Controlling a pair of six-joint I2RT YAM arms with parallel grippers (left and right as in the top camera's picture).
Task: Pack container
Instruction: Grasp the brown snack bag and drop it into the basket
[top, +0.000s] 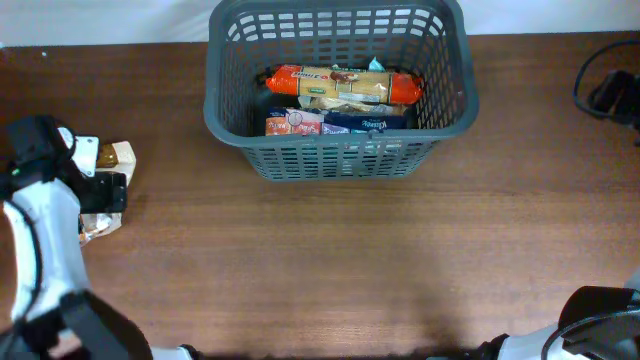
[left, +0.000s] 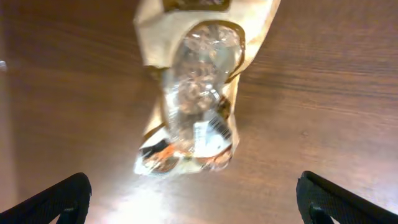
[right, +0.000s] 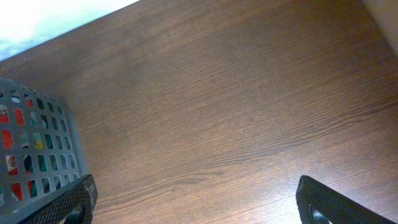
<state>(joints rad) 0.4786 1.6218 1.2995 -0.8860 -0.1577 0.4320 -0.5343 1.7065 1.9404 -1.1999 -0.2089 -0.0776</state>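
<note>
The dark grey slotted container (top: 340, 160) stands at the back middle of the table. It holds several grocery packets, among them a long orange one (top: 345, 84). A cream packet with a clear window (left: 196, 93) lies flat on the table at the far left, and it also shows in the overhead view (top: 119, 156). My left gripper (left: 193, 205) is open and empty, over the packet and not touching it. My right gripper (right: 196, 202) is open and empty above bare wood. The container's corner (right: 31, 149) shows at its left.
The wooden table (top: 350, 260) stretches out in front of the container. A black cable and device (top: 610, 90) on my right wrist show at the far right edge. My right arm (top: 600, 315) sits at the bottom right corner. My left arm (top: 45, 250) runs along the left edge.
</note>
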